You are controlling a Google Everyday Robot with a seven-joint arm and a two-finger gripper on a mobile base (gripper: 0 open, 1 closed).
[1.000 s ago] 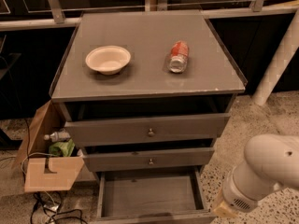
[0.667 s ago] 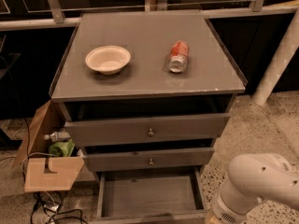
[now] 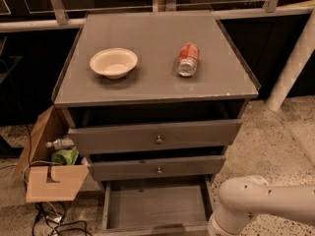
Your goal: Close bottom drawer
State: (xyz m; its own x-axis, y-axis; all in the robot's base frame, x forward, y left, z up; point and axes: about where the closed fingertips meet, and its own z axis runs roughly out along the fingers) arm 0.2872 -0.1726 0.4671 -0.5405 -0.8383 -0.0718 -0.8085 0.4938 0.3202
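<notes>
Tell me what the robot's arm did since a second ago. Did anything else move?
The white arm swung left in the picture and lower, toward the right front corner of the bottom drawer. Its gripper is hidden below the picture's edge, so no grab shows. The drawer stays open; the bowl and can have not moved.

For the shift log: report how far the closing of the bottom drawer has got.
Done: nothing that shows. The bottom drawer stands pulled well out, its bare floor exposed. In hand: the white arm is low by the drawer's right front corner; the claw is out of view past the picture's bottom edge. Left: the whole push, driving the drawer front fully into the cabinet.
</notes>
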